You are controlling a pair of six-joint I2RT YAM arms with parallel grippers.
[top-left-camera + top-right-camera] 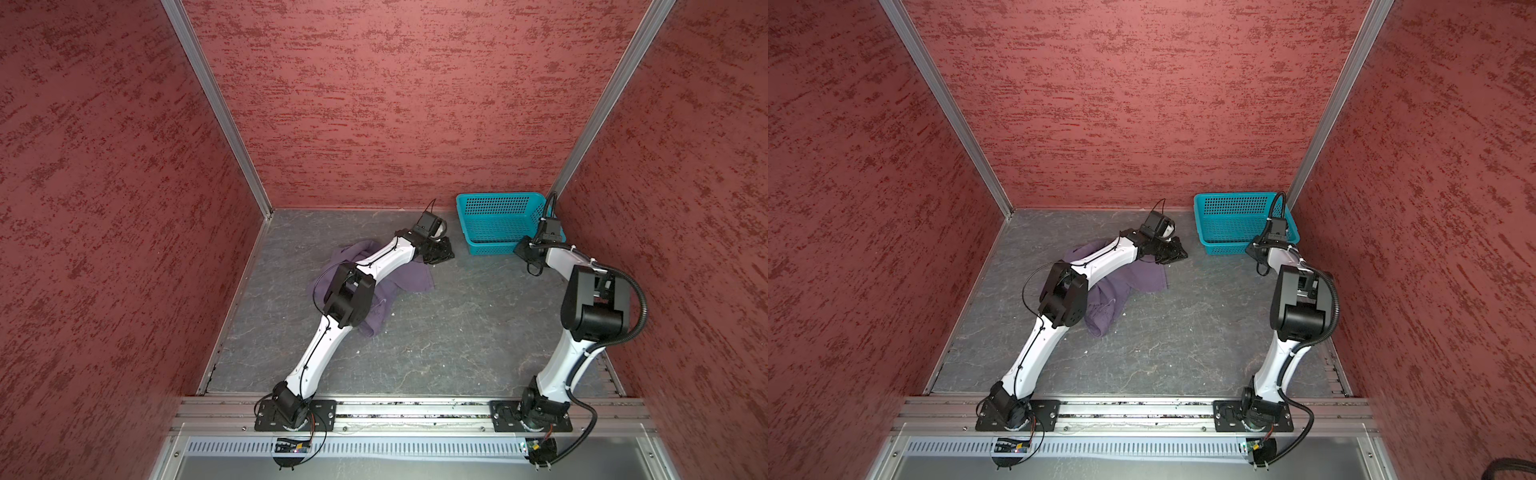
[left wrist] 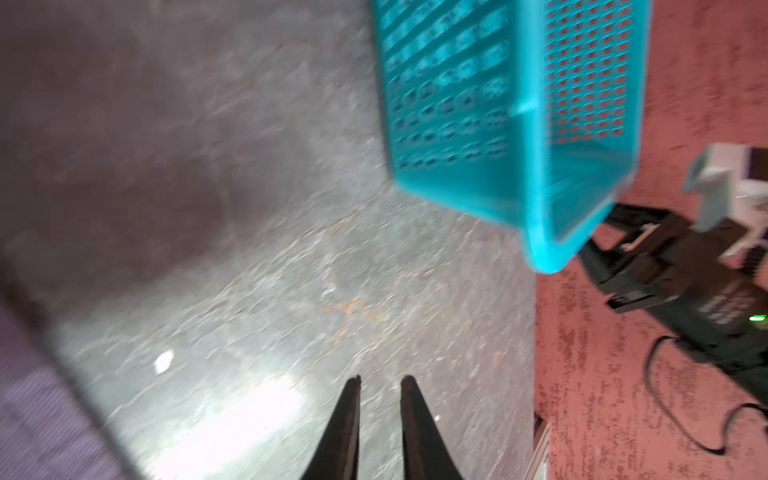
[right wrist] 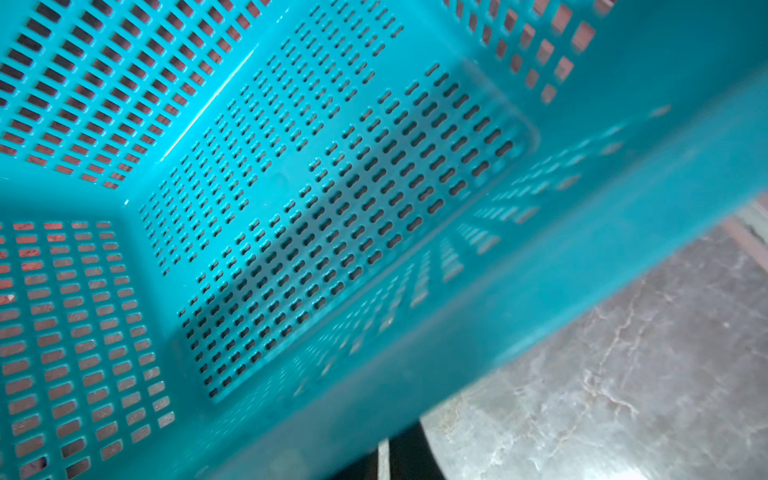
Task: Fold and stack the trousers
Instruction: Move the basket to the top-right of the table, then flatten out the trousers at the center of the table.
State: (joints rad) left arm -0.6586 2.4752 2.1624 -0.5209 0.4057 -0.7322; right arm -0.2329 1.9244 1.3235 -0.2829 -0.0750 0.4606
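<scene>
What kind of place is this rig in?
Probably a lab robot test cell: two arms bolted to an aluminium rail, red textured panel walls boxing in a grey tabletop, with trousers and a teal basket as props.

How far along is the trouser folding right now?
Nothing looks done: the lavender cloth trousers lie crumpled on the grey table. In hand: the left gripper hangs empty, slightly open, over bare table; the right gripper sits at the rim of the teal perforated plastic basket. Folding and stacking remain.
</scene>
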